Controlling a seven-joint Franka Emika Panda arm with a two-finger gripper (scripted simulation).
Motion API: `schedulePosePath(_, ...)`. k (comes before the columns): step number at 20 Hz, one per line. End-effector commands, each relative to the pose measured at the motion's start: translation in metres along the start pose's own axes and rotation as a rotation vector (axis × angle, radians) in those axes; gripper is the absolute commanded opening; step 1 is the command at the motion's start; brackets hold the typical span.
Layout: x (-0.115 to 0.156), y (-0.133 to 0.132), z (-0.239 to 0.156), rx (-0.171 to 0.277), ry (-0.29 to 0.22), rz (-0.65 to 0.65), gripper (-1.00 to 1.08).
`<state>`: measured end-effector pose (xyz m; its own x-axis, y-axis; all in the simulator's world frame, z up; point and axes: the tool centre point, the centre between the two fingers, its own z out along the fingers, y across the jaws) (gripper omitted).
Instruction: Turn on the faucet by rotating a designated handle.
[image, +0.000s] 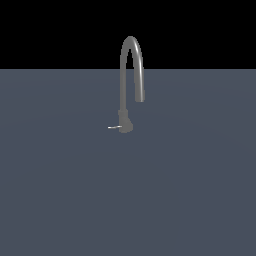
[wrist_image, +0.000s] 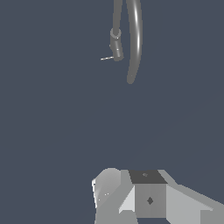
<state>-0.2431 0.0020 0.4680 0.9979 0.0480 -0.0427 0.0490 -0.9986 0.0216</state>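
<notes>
— What is being shown across the scene, starting with the biggest thing?

— A flat grey-blue surface (image: 60, 200) is being shown, and the faucet (image: 131, 60) is standing on it toward the far side, its arched tube being bent down to the exterior view's right.

— And the part that is being asked for?

— The handle (image: 114, 127) is being seen as a short thin lever, lying level, its long axis being pointed out from the faucet's base toward the exterior view's left.

— How is it placed against the gripper (wrist_image: 131, 192)?

— In the wrist view the handle (wrist_image: 107, 57) is being kept well apart from the gripper, out ahead of it, with bare surface between. The gripper is not being caught in the exterior view at all.

— Is anything being held?

— Nothing is being held, judging by the gap; whether the jaws are apart or together cannot be told.

— Any writing or brand?

— None is being made out.
</notes>
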Motion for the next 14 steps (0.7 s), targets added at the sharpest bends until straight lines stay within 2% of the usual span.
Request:
schedulePosePath(1,0.000,0.000,0.000,0.000,0.000,0.000,-1.00)
schedulePosePath(8,0.006,-0.001,-0.003,0.023,0.013,-0.004,-1.00)
schedulePosePath(14,0.005,0.009,0.009,0.037,-0.027,-0.009,-1.00)
